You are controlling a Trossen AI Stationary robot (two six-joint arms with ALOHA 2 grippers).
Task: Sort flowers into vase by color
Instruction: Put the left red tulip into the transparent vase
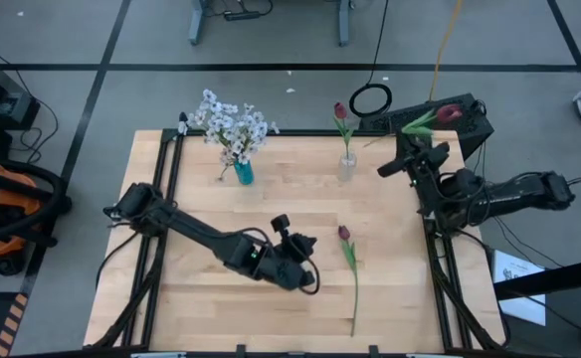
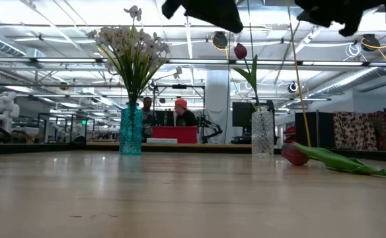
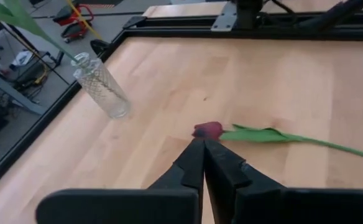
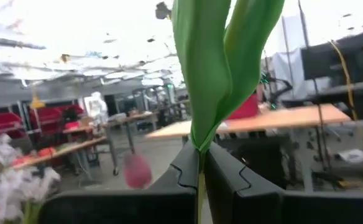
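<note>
At lower centre of the high view, the left gripper (image 1: 305,270) is clenched empty beside the lying tulip (image 1: 344,235); at upper right, the right gripper (image 1: 402,149) grasps another tulip's (image 1: 448,113) stem, raised for the clear vase (image 1: 346,165).

Blossom sprays (image 1: 233,127) stand in vase (image 1: 244,173) at table's (image 1: 201,199) far left-centre. To its right, second vase (image 1: 346,166) w/ one tulip (image 1: 340,111) in it. Another tulip (image 1: 343,234) lies flat on table, nearer front, right of centre, just right of left gripper (image 1: 310,281). Right gripper (image 1: 407,157) over far right edge, tulip (image 1: 448,113) in its jaws
</note>
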